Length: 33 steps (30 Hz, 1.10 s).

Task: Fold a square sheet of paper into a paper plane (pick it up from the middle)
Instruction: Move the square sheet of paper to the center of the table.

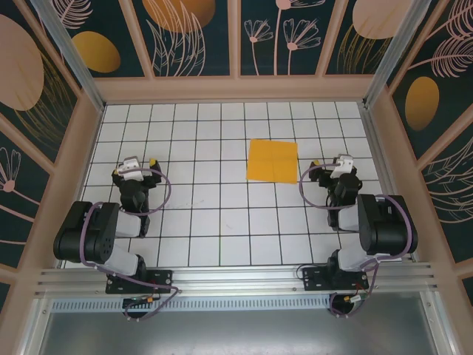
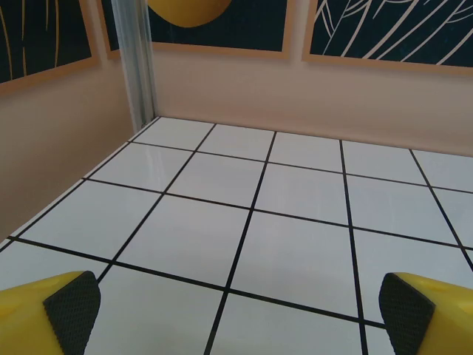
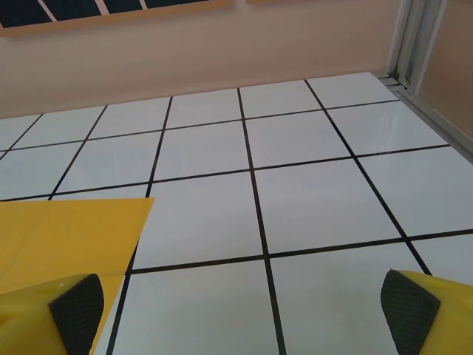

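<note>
Left claw (image 1: pixel 140 164) gapes wide, its dark pads (image 2: pixel 72 307) far apart and low over bare tiles. That arm is folded back on itself, elbow by the base, wrist pointing at the far wall. Right claw (image 1: pixel 332 166) mirrors it: jaws spread wide, nothing between them, the arm tucked the same way.

The paper (image 1: pixel 272 160) is an orange-yellow square lying flat on the table (image 1: pixel 222 222), right of centre. It sits just left of the right claw, and on the right wrist camera its corner lies close to the left pad. A faint crease runs down it.

White tiles with black grid lines, a beige rim all round, and dark walls (image 1: pixel 259 37) with flower and orange oval prints.
</note>
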### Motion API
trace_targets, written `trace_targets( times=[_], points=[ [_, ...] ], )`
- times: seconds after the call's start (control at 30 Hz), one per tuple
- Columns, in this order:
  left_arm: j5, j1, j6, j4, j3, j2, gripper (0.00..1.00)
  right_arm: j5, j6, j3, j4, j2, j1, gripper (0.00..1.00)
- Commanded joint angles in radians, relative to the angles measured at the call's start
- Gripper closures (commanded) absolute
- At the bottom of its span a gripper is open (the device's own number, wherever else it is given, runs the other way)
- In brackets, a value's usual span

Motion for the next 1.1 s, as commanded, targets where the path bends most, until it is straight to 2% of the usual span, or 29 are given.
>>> trace_targets(
  times=[0.0,0.83,0.9,0.97,1.07],
  points=[
    [-0.014,0.007,0.015,0.05,0.018,0.009,0.01,-0.016,0.019,0.019,0.05,0.01,-0.007,0.01],
    [-0.025,0.008,0.016,0.059,0.01,0.006,0.01,-0.012,0.019,0.019,0.046,0.004,-0.003,0.01],
    [-0.059,0.007,0.001,0.021,0.023,-0.015,0.02,0.038,0.016,0.072,-0.087,-0.063,0.014,0.01],
    [-0.054,0.007,0.006,-0.043,0.047,-0.042,0.02,0.099,0.015,0.183,-0.321,-0.121,0.034,0.01],
    [-0.081,0.008,-0.011,-0.203,0.109,-0.087,0.01,0.119,0.12,0.322,-0.532,-0.15,0.047,0.01]
  ],
)
